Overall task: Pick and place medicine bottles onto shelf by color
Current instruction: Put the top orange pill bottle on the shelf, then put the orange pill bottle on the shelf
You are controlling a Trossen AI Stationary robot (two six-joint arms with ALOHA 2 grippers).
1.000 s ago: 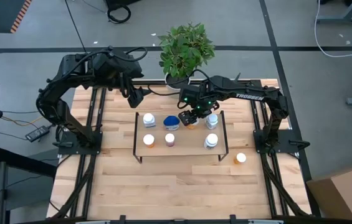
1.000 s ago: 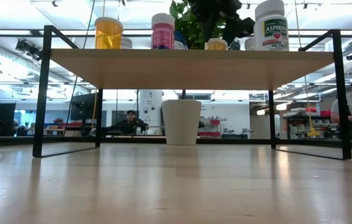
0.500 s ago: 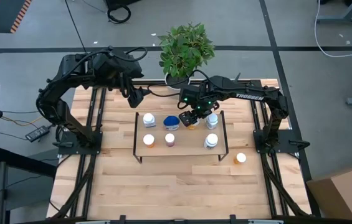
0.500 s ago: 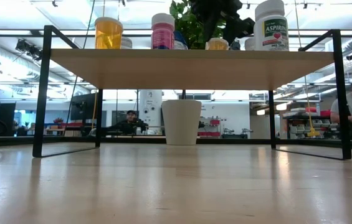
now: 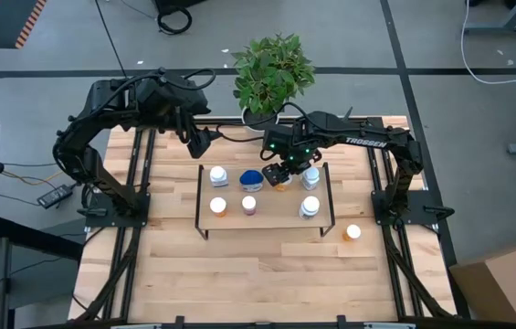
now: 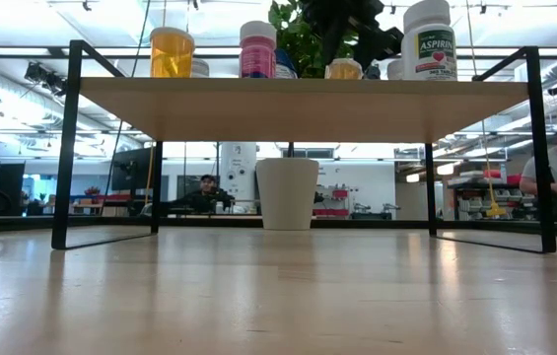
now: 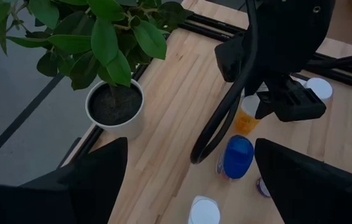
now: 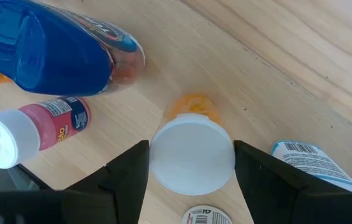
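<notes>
The low light-wood shelf [image 5: 276,216] carries several medicine bottles: a white one [image 5: 218,175], the blue oval one [image 5: 250,177], an orange one [image 5: 218,206], a pink one [image 5: 249,205] and two white ones [image 5: 310,206]. My right gripper [image 5: 281,174] points down over the shelf's far row, shut on a white-capped orange bottle [image 8: 191,104] that stands on the shelf. Another orange bottle [image 5: 353,232] stands on the table to the right of the shelf. My left gripper [image 5: 199,143] hangs open above the table's far left, holding nothing. My right gripper has the orange bottle's round white cap [image 8: 192,155] between its two fingers [image 8: 129,177], one on each side. The fingers come from above, pointing steeply down. The bottle stands upright with its base on the shelf, between the blue bottle [image 8: 51,50] and a white bottle [image 8: 309,160].
A potted plant in a white pot [image 5: 262,114] stands at the table's far edge behind the shelf. Black rails [image 6: 69,138] frame the shelf's sides. The near half of the tabletop [image 5: 258,274] is bare wood. People show in the room beyond.
</notes>
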